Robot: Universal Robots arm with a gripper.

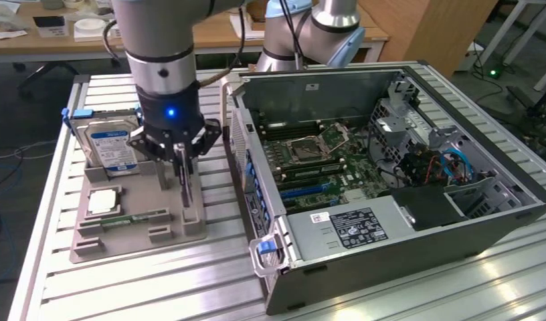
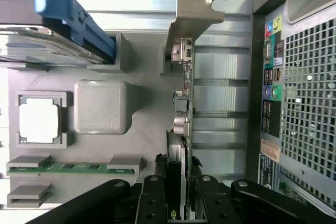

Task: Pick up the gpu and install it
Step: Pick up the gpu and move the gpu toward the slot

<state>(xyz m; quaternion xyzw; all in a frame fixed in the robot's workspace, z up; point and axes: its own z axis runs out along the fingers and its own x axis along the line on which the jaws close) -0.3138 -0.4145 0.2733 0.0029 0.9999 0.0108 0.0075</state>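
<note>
While fingers (image 2: 152, 203) clamp gpu (image 2: 182, 103) in tray (image 1: 139, 200) — slatted metal table (image 1: 166, 281) | desk (image 1: 41, 45) behind

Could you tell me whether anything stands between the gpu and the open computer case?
The gripper is closed on the gpu, upright over the grey tray. The computer case's rear wall stands between tray and motherboard; above that wall nothing visible blocks.
</note>
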